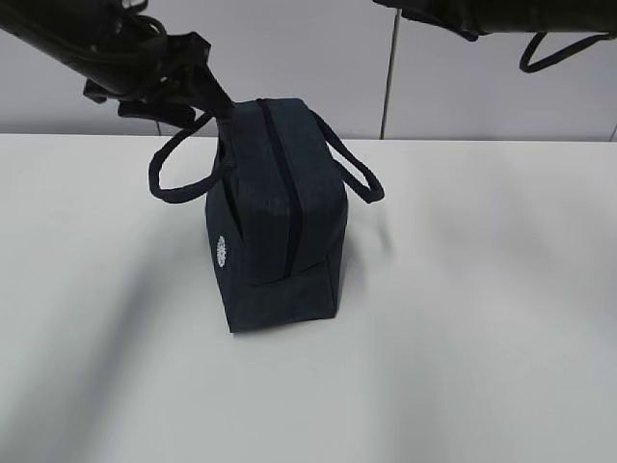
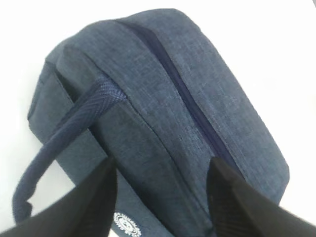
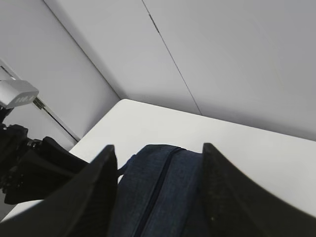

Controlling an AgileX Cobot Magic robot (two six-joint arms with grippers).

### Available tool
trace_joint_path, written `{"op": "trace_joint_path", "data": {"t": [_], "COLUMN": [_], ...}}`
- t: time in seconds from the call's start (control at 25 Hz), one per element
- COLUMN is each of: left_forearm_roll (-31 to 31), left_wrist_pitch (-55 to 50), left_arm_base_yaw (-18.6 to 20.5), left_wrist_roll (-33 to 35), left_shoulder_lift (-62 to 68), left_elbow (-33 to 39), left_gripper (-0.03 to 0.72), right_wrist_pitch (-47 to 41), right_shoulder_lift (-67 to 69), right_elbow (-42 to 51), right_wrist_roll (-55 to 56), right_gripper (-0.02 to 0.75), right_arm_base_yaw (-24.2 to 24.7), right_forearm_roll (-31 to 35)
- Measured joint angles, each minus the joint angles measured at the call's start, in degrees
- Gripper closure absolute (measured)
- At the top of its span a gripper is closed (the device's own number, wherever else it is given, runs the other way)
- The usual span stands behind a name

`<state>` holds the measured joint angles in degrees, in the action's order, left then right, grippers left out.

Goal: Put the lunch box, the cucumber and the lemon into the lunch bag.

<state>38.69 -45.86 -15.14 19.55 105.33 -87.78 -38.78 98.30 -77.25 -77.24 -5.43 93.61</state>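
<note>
The dark navy lunch bag (image 1: 275, 222) stands upright in the middle of the white table, its zip (image 1: 287, 183) shut along the top and a white logo (image 1: 221, 251) on its side. My left gripper (image 1: 220, 108) is at the bag's far left top corner; in the left wrist view the gripper (image 2: 163, 197) is open, its jaws spanning the bag (image 2: 163, 98) above the logo (image 2: 127, 224). My right gripper (image 3: 158, 187) is open and held high, with the bag (image 3: 163, 197) seen between its jaws. The lunch box, cucumber and lemon are out of view.
The bag's two loop handles hang out to the left (image 1: 166, 178) and right (image 1: 359, 174). The right arm (image 1: 482, 14) crosses the top right edge. A grey panelled wall (image 1: 434, 87) stands behind the table (image 1: 501, 338).
</note>
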Motion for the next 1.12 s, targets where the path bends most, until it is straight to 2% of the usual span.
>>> {"op": "trace_joint_path", "data": {"t": [0.28, 0.44, 0.56, 0.68, 0.92, 1.04, 1.12], "left_forearm_roll": [-4.9, -6.1, -6.7, -7.5, -8.3, -8.3, -8.3], "left_wrist_pitch": [-1.1, -3.3, -5.5, -7.2, -10.8, -13.0, -14.3], "left_arm_base_yaw": [0.0, 0.0, 0.0, 0.0, 0.0, 0.0, 0.0], "left_wrist_roll": [0.0, 0.0, 0.0, 0.0, 0.0, 0.0, 0.0], "left_shoulder_lift": [-7.9, -11.7, -14.1, -16.4, -22.3, -26.9, -30.1], "left_elbow": [0.0, 0.0, 0.0, 0.0, 0.0, 0.0, 0.0], "left_gripper": [0.284, 0.284, 0.284, 0.284, 0.285, 0.285, 0.285], "right_wrist_pitch": [0.7, 1.9, 1.7, -1.7, -15.6, -22.1, -26.3], "right_shoulder_lift": [-9.3, -15.0, -18.6, -21.5, -26.3, -29.6, -31.7], "right_elbow": [0.0, -2.4, -6.4, -11.3, -18.6, -19.1, -19.0], "right_wrist_roll": [3.7, 12.4, 23.6, 35.9, 53.5, 56.4, 57.2], "right_gripper": [0.335, 0.335, 0.335, 0.335, 0.353, 0.370, 0.373], "right_arm_base_yaw": [0.0, 0.0, 0.0, 0.0, 0.0, 0.0, 0.0], "right_forearm_roll": [-2.5, -8.4, -18.6, -32.7, -56.9, -64.0, -66.2]}}
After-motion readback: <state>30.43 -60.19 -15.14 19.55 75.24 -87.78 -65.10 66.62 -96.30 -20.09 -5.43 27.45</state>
